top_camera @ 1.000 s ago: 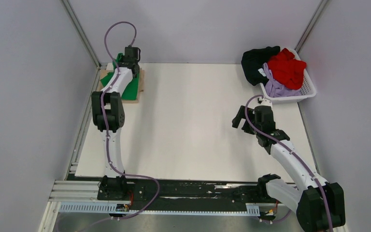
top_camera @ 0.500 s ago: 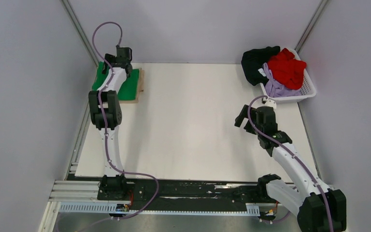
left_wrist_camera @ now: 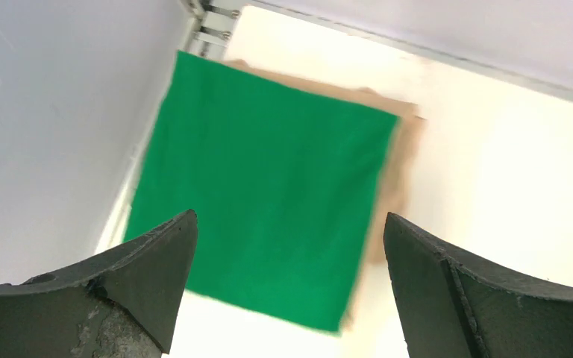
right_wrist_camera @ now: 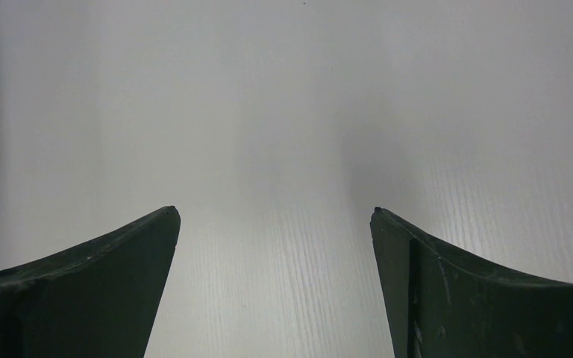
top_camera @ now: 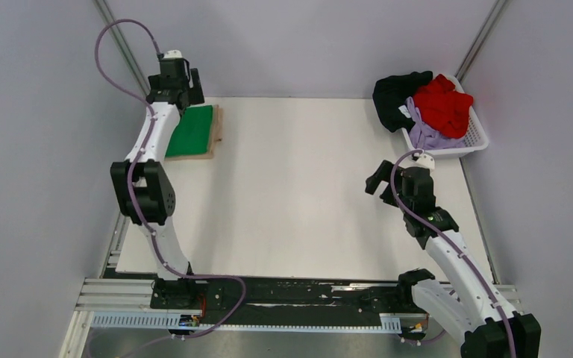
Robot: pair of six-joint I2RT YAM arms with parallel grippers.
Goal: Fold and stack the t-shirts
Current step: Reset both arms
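Note:
A folded bright green t-shirt (top_camera: 192, 130) (left_wrist_camera: 268, 194) lies flat on a folded tan t-shirt (top_camera: 218, 125) (left_wrist_camera: 401, 168) at the table's far left corner. The tan one shows along the right and far edges. My left gripper (top_camera: 177, 95) (left_wrist_camera: 289, 215) hangs open above the stack's far end, holding nothing. At the far right, a black t-shirt (top_camera: 397, 93), a red one (top_camera: 444, 101) and a lavender one (top_camera: 425, 134) lie crumpled in the basket. My right gripper (top_camera: 380, 186) (right_wrist_camera: 273, 209) is open over bare table, near the basket.
The white plastic basket (top_camera: 480, 138) stands at the table's far right corner, with the black shirt hanging over its left rim. Grey walls close in the table (top_camera: 291, 194) on the left, back and right.
My left gripper opened, let go of the green t-shirt and rose back toward the far wall. The green shirt now lies flat. My right arm shifted slightly right.

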